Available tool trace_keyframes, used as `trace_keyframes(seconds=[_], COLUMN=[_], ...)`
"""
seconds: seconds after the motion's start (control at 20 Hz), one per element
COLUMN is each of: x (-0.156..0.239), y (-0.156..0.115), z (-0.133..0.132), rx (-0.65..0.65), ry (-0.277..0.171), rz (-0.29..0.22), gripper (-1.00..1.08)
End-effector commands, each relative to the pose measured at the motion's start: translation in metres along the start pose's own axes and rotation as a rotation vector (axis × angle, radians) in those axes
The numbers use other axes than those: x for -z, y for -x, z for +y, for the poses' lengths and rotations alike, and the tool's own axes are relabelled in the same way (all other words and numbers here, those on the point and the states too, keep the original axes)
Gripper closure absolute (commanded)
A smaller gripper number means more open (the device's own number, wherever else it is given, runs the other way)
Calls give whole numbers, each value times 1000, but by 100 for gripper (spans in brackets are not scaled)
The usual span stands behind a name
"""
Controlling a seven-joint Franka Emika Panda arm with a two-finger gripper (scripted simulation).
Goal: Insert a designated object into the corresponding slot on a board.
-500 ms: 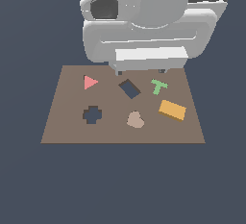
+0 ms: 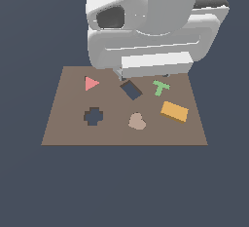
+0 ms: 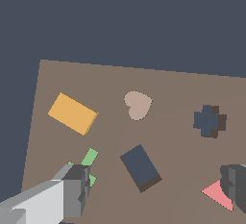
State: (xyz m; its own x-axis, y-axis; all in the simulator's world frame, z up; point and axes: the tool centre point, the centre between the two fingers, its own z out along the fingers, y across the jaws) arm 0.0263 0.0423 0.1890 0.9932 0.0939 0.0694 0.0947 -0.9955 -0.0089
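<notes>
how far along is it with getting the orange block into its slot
Nothing is done yet: the orange block lies loose on the board, and the slot is empty. In hand: nothing, with the open gripper above the board. Left: grasp, carry, align, insert.

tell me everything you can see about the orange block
The orange block is a flat rectangular slab, plain orange with a matte top and slightly darker side faces. It lies flat on the brown board, near the edge on the exterior view's right, turned at a slant to the board's edges. Nothing touches it but the board: the green T and the tan heart lie apart from it, and the gripper is not on it. It sits outside the dark rectangular slot.
</notes>
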Motion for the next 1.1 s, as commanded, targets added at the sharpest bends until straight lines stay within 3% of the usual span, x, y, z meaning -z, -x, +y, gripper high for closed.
trace_keyframes(seconds=[0.0,0.45,1.05], x=[-5,-35,-100], y=[-3,-18,-32], z=[-3,-23,-75], rx=[34,257,736], ry=[-1,-9,-23], rz=[-3,-16,-46], gripper=[-92,-92,-92])
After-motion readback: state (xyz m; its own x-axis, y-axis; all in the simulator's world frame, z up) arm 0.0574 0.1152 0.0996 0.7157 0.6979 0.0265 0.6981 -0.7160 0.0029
